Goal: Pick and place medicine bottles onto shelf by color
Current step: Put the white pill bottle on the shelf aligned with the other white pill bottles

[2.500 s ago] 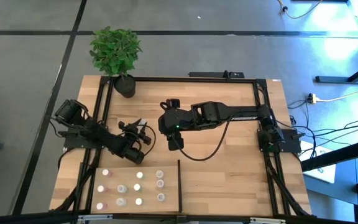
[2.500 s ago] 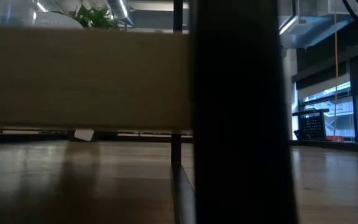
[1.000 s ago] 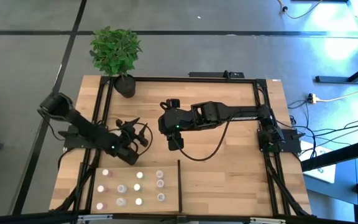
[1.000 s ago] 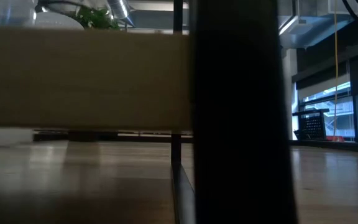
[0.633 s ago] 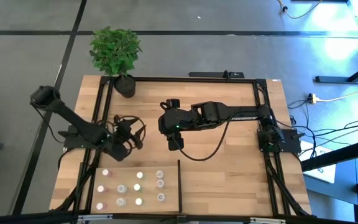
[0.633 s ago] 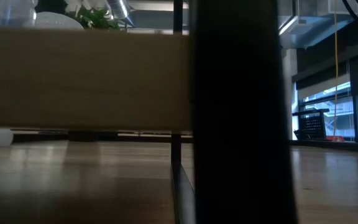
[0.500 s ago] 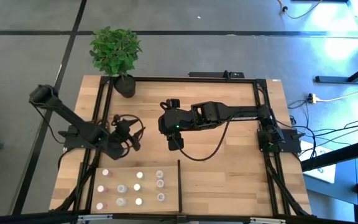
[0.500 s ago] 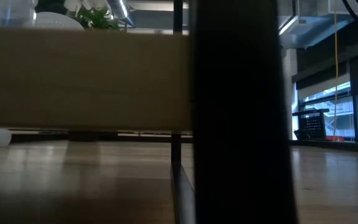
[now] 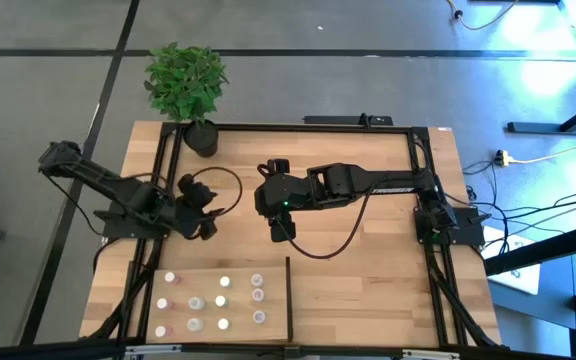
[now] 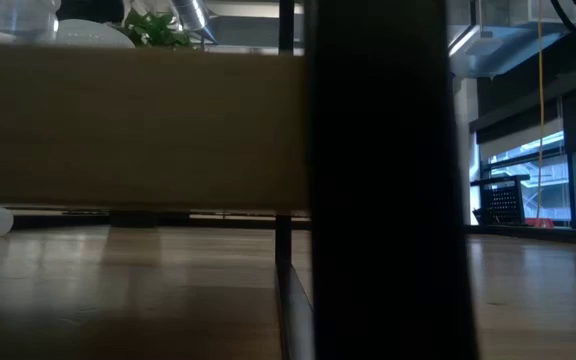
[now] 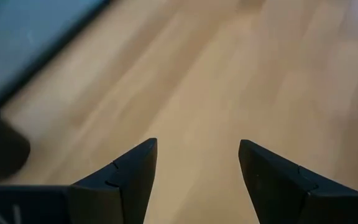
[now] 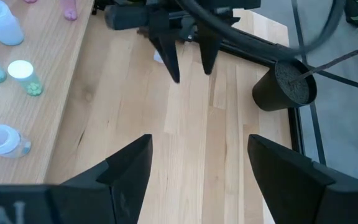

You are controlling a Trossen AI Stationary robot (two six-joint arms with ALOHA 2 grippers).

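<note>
We see the small round medicine bottles (image 9: 221, 300), whitish with white or pinkish tops, standing in loose rows on the flat light-wood shelf (image 9: 276, 300) edged by thin black rails, at the near left of the narrow-planked wooden surface (image 9: 368, 270). The dark left gripper (image 9: 200, 205) hangs just beyond the shelf's far edge, its arm folded back with the elbow off the left side; its fingers (image 11: 129, 177) stand apart over bare wood, holding nothing. A moment ago it hovered closer to the bottles; it has since drawn away. The right gripper (image 9: 281, 229) waits mid-surface, fingers (image 12: 132, 165) spread and empty, unmoved. A black pot (image 9: 202, 138) with a green plant sits at the far left corner.
</note>
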